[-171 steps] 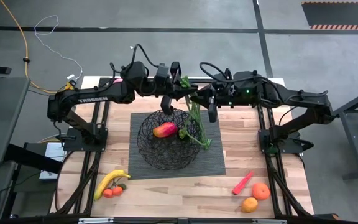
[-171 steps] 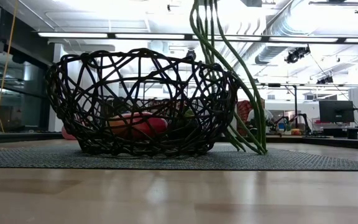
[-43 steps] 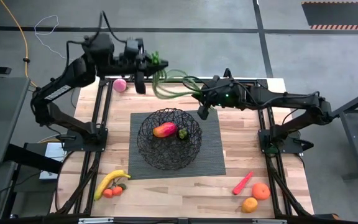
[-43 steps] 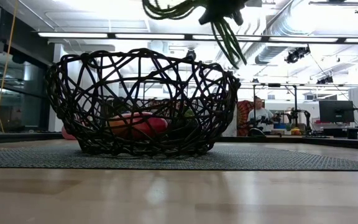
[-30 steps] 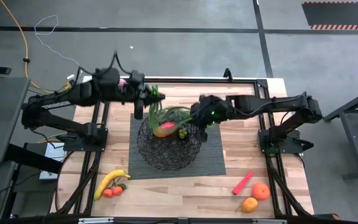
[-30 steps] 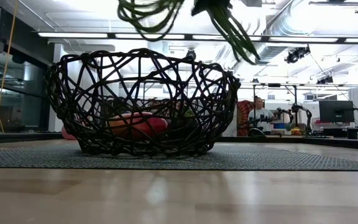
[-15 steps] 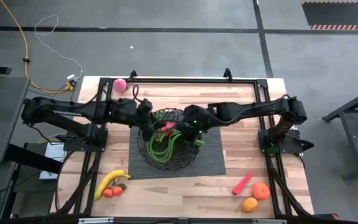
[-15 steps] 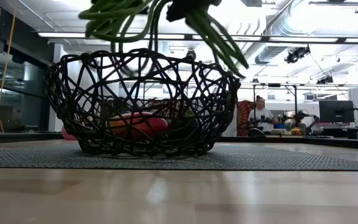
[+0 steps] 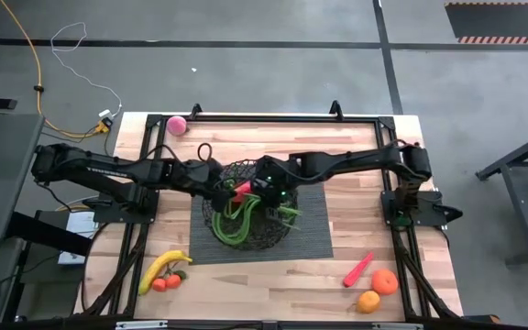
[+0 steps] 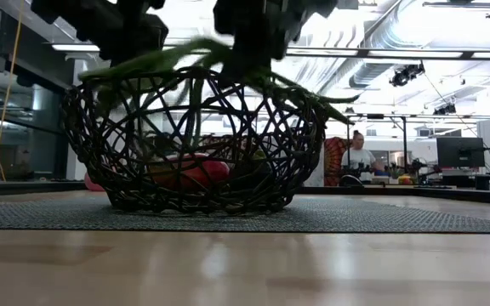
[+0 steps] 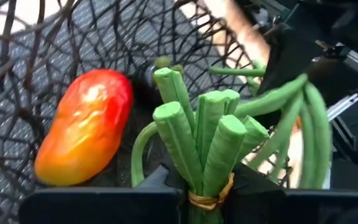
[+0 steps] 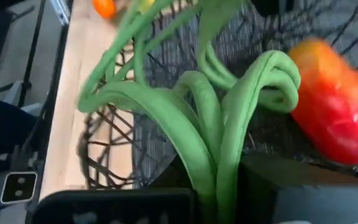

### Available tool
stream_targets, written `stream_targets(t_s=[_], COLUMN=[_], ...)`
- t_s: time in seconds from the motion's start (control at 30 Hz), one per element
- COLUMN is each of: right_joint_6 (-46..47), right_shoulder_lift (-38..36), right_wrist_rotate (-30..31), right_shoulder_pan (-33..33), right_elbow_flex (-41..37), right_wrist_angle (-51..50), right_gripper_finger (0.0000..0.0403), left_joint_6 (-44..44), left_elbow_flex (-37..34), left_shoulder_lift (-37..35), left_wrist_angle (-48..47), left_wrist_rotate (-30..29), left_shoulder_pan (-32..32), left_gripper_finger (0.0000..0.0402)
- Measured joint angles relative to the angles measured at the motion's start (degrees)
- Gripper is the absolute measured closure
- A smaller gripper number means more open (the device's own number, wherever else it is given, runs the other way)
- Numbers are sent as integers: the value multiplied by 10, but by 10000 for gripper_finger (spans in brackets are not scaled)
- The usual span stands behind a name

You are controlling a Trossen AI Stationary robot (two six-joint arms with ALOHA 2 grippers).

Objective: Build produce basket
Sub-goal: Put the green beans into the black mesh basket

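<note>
Both jaws clamp the long green beans [image 9: 242,218]: left gripper [image 9: 220,192] on the banded end, right gripper [image 9: 266,190] opposite, looping them inside the basket [image 9: 211,220] beside the mango [image 11: 84,127].

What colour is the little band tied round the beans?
Yellowish tan. The band round the beans shows best in the left wrist view.

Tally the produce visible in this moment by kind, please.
Bean bundle: 1
Mango: 1
Banana: 1
Tomatoes: 2
Chili: 1
Oranges: 2
Pink ball: 1
Dark item with green top: 1
Total: 10
</note>
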Motion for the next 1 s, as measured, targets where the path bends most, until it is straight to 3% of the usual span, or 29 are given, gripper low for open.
stream_targets(t_s=[0.17, 0.53, 1.0], right_joint_6=[-7, 4, -86], right_shoulder_lift=[26, 32, 34], right_wrist_rotate=[-39, -3, -9], right_shoulder_pan=[-5, -23, -22], right_elbow_flex=[0, 0, 0], right_wrist_angle=[1, 8, -9], right_gripper_finger=[402, 402, 402], left_joint_6=[-2, 18, 23], left_elbow_flex=[-2, -2, -2], left_shoulder_lift=[2, 78, 91], left_wrist_angle=[-4, -9, -13], left_wrist_rotate=[10, 24, 74], left_shoulder_pan=[7, 14, 12], left_gripper_finger=[385, 385, 385])
